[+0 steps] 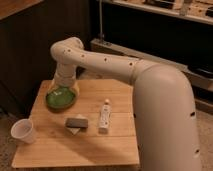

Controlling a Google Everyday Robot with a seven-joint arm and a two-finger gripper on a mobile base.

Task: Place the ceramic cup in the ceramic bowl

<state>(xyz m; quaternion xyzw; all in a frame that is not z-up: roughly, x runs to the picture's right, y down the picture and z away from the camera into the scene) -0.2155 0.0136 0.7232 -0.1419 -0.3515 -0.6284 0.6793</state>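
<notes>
The ceramic cup [24, 131], small, white and tapered, stands upright at the front left edge of the wooden table [117, 145]. The ceramic bowl [61, 98], dark green with a lighter green inside, sits at the table's back left. My white arm reaches from the right, bends at the top and comes down over the bowl. The gripper [64, 83] is at the bowl's far rim, well apart from the cup, which lies to its front left. The bowl looks empty.
A dark rectangular block [76, 122] rests on a pale pad mid-table. A white bottle [104, 117] lies next to it on the right. Dark cabinets stand behind the table and a low shelf runs at the back right.
</notes>
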